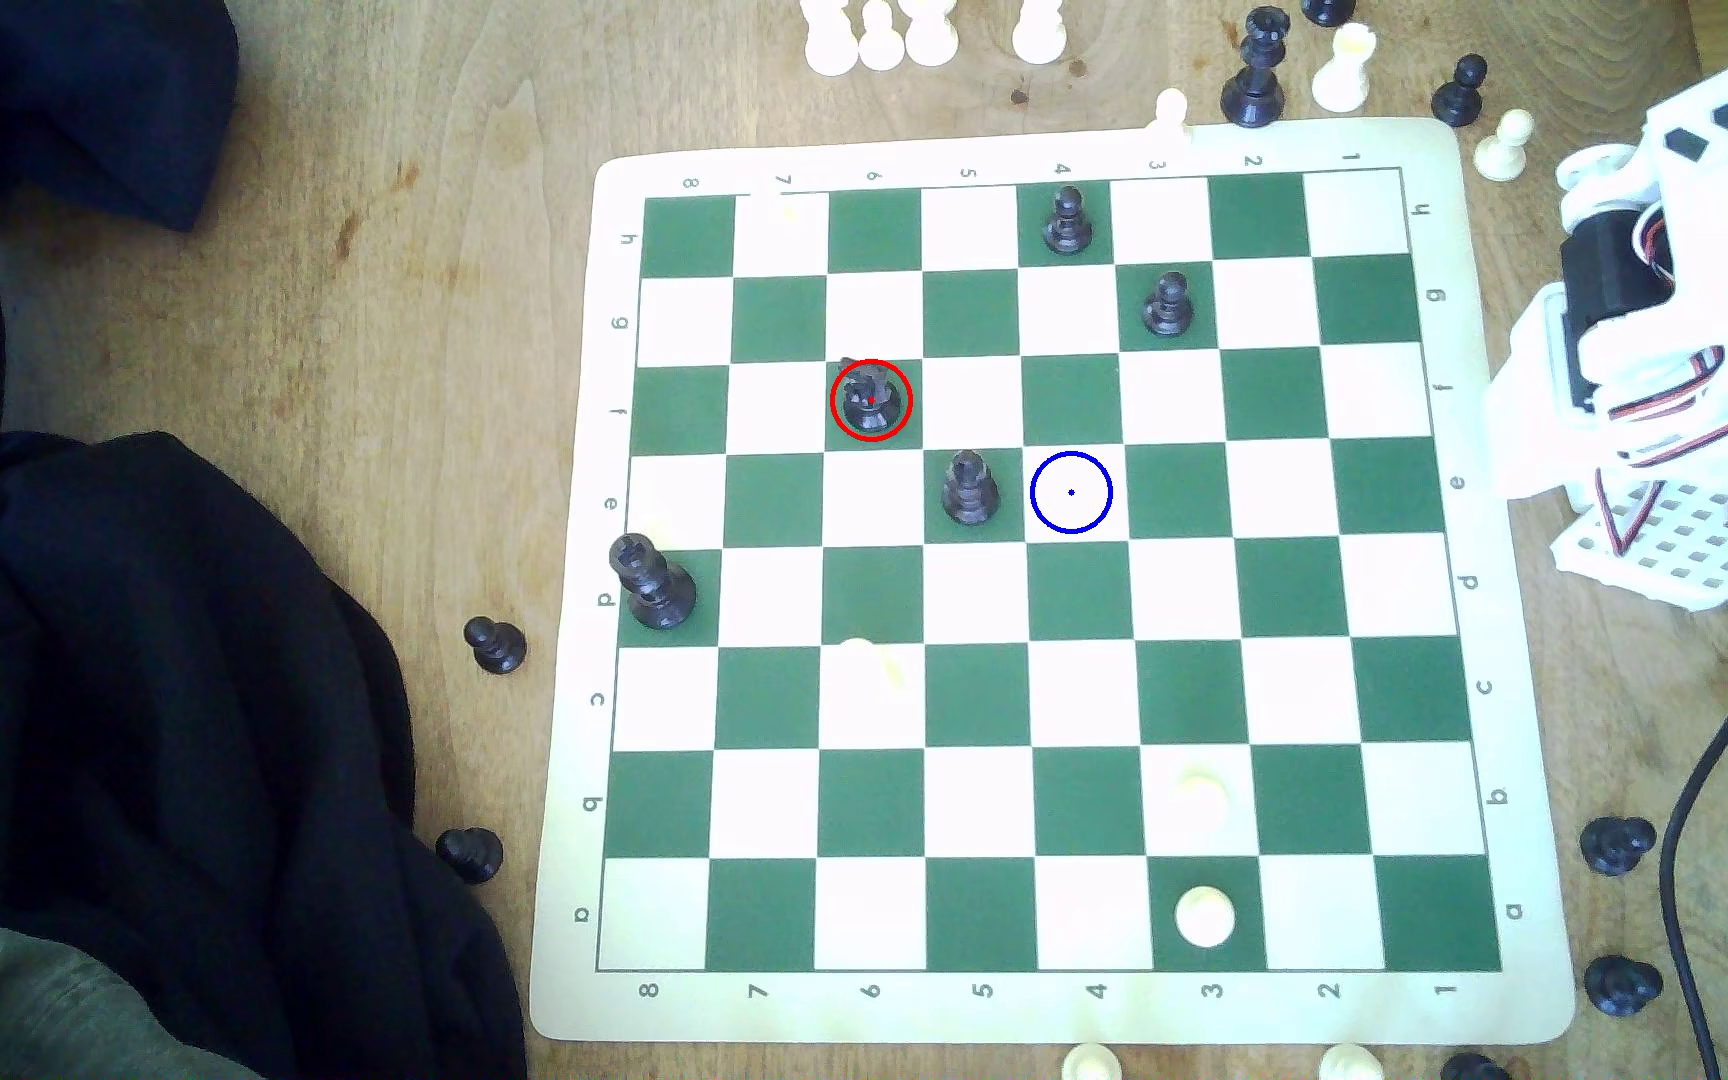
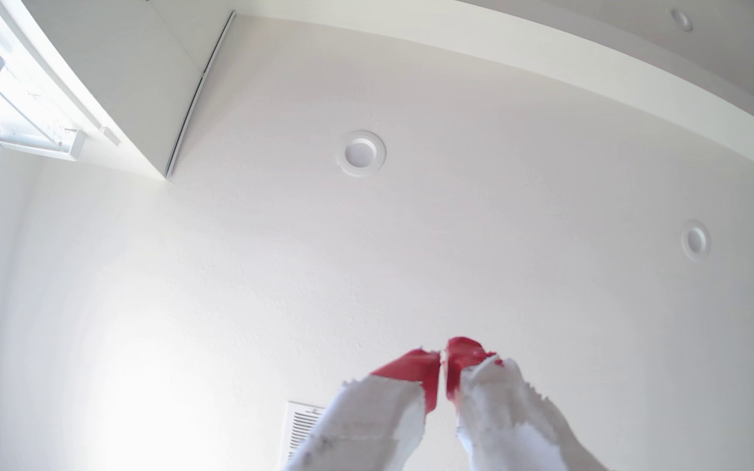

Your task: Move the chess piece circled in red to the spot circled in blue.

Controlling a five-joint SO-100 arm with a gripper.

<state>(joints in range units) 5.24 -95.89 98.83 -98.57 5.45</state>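
The red-circled black chess piece [image 1: 870, 403], with a blocky knight-like head, stands on a green square of the board [image 1: 1525, 935]. The blue-circled spot [image 1: 1071, 492] is a bare white square two files toward the exterior view's right and one row nearer. Between them stands a black piece with a tapered pointed top [image 1: 969, 488]. My white arm [image 1: 1670, 343] is folded off the board at the exterior view's right edge. In the wrist view my gripper [image 2: 442, 355] points up at the ceiling, its red-tipped fingers [image 2: 416, 371] together and holding nothing.
Black pawns [image 1: 1067, 220] [image 1: 1167, 304] stand on the board's far rows and a tall black piece [image 1: 654, 582] at its left edge. White pieces [image 1: 1205, 916] sit near the front. Loose pieces ring the board; dark cloth [image 1: 164, 675] lies left; a black cable [image 1: 1717, 748] runs right.
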